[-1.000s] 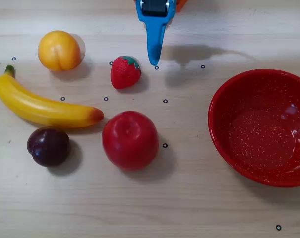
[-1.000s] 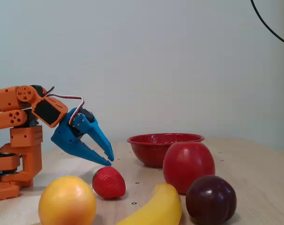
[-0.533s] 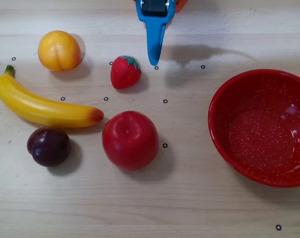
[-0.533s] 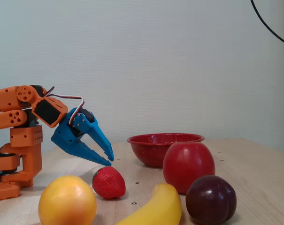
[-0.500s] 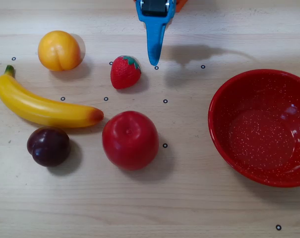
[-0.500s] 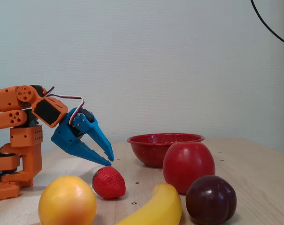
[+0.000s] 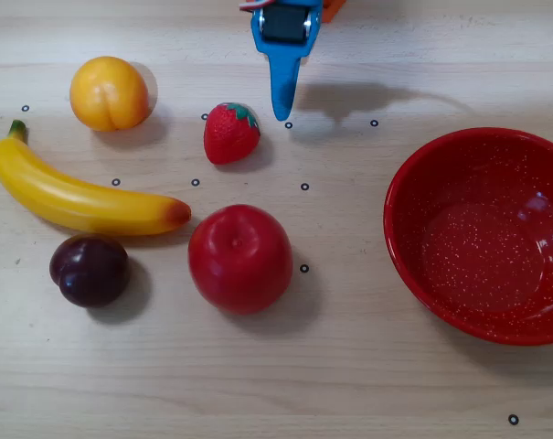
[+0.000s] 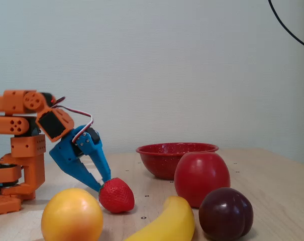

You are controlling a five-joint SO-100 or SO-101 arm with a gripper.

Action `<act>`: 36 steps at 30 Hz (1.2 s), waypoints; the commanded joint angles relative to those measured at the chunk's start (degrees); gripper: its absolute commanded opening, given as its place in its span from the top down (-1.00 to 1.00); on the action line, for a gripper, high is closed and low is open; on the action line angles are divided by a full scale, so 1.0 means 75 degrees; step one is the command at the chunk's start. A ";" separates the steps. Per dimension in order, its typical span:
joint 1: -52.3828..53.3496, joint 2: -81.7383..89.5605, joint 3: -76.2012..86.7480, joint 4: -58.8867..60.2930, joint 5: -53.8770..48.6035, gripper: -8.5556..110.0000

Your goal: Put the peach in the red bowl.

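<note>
arm [image 8: 21, 125]: folded low | fingers [image 8: 102, 173]: slightly parted, angled down, empty

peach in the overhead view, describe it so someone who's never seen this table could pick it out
Start at the red bowl on the right of the overhead view, then cross to the far upper left. The peach sits there above the banana's stem end: the only round yellow-orange fruit, creased, smaller than the red apple.

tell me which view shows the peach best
The overhead view: the peach sits whole and unobstructed at upper left, with its crease and orange blush visible, clear of the banana. The fixed view shows it large in the foreground, but its bottom is cut off by the frame and no crease shows.
</note>
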 commanded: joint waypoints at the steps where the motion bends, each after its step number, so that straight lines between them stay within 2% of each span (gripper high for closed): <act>1: 0.0070 -0.0867 -0.1535 -0.0316 0.0187 0.85; 6: -0.0258 -0.3070 -0.3633 -0.0223 0.0492 0.85; 10: -0.0574 -0.4699 -0.5754 0.0539 0.0855 0.85; 17: -0.1219 -0.7207 -0.9621 0.3281 0.1781 0.85; 20: -0.1594 -0.7945 -1.0969 0.4254 0.3141 0.85; 23: -0.1969 -0.8777 -1.2223 0.5262 0.3234 0.84; 30: -0.3012 -1.0371 -1.4391 0.6844 0.3996 0.69; 36: -0.3973 -1.1449 -1.5434 0.7687 0.4980 0.41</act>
